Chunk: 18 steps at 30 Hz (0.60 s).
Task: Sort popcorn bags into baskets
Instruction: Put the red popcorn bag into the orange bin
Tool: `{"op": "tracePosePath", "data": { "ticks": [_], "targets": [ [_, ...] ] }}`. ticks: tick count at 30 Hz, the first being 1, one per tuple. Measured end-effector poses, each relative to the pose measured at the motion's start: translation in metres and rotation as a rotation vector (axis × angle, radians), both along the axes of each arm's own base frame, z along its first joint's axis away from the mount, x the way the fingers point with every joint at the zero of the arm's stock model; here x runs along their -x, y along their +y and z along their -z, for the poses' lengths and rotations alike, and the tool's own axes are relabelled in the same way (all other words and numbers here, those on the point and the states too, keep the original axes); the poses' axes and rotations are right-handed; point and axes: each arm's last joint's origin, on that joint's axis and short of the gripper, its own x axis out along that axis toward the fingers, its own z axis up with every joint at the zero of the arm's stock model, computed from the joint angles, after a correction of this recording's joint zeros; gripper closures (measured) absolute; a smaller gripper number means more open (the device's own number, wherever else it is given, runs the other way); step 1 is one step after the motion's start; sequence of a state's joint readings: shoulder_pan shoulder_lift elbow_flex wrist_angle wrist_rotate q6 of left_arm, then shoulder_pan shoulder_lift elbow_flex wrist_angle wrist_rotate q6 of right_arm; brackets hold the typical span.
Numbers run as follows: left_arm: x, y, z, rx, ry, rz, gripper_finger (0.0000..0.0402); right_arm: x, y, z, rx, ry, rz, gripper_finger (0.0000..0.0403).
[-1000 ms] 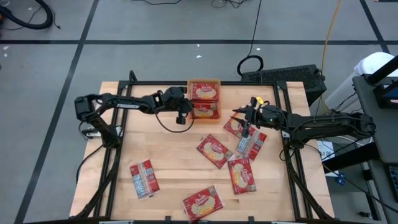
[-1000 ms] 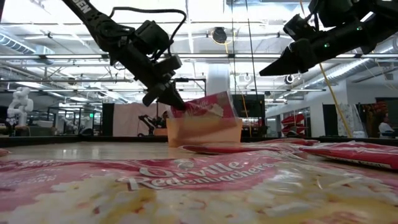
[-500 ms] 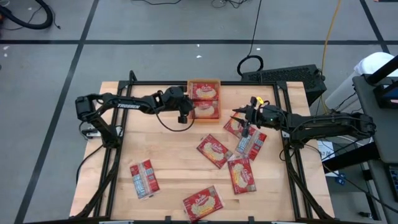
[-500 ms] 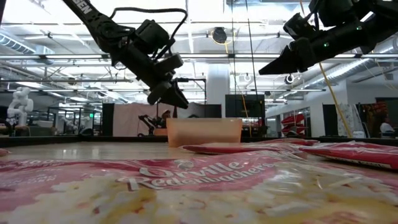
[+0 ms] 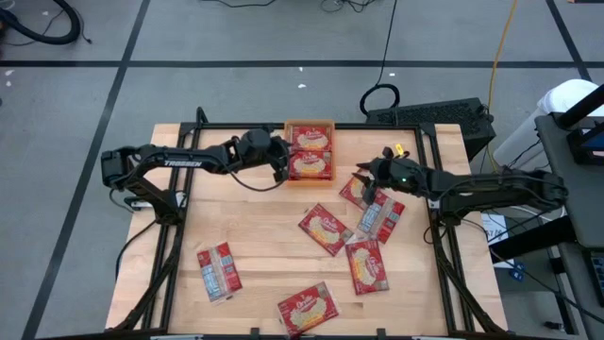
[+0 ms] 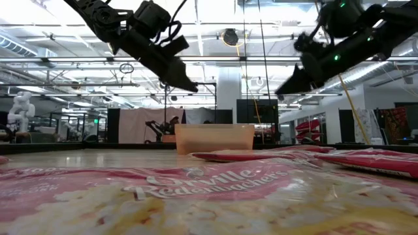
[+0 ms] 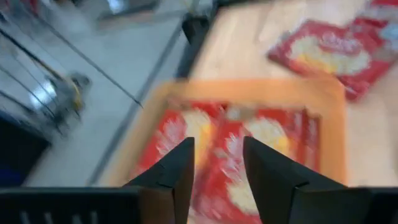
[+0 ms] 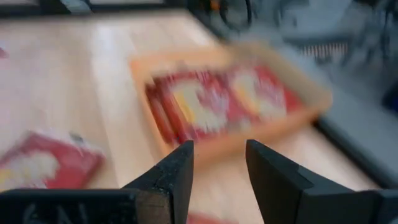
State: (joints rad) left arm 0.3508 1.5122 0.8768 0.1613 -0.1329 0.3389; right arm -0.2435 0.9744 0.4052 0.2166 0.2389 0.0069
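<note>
At top centre of your high view sits the orange tray [image 5: 310, 124], red bags [image 5: 310, 151] packed inside. Your left claw [image 5: 281, 164] hangs at its left edge, parted, empty. Your right claw [image 5: 363, 181], parted and empty, hovers over loose bags [image 5: 326, 229] scattered across the desk [image 5: 255, 227] lower right.

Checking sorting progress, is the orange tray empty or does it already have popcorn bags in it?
Not empty. The high view shows two red popcorn bags lying side by side inside the orange tray.
</note>
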Motion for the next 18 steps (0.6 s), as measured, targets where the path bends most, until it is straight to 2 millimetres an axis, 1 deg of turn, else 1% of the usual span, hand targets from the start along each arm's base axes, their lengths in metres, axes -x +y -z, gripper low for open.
{"op": "tracePosePath", "data": {
  "ticks": [3,6,8,10,13,16,18],
  "targets": [
    [0.001,-0.007,0.003,0.075,0.011,-0.015,0.0279,0.002,-0.007,0.007,-0.092,0.138,0.071,0.0261],
    [0.001,-0.016,0.008,0.138,0.029,-0.021,0.0293,0.006,-0.015,0.010,-0.160,0.262,0.133,0.0261],
    [0.000,-0.023,0.011,0.168,0.028,-0.019,0.0300,0.009,-0.022,0.008,-0.205,0.311,0.191,0.0260],
    [0.000,-0.031,0.014,0.190,0.028,-0.008,0.0304,0.014,-0.029,0.005,-0.297,0.321,0.261,0.0257],
    [0.000,-0.041,0.020,0.219,0.032,0.006,0.0303,0.022,-0.035,0.005,-0.451,0.315,0.337,0.0244],
    [0.000,-0.049,0.025,0.228,0.015,0.022,0.0304,0.028,-0.036,0.008,-0.570,0.303,0.423,0.0226],
    [0.002,-0.053,0.029,0.238,0.005,0.027,0.0304,0.033,-0.033,0.011,-0.631,0.329,0.486,0.0211]
  ]
}}
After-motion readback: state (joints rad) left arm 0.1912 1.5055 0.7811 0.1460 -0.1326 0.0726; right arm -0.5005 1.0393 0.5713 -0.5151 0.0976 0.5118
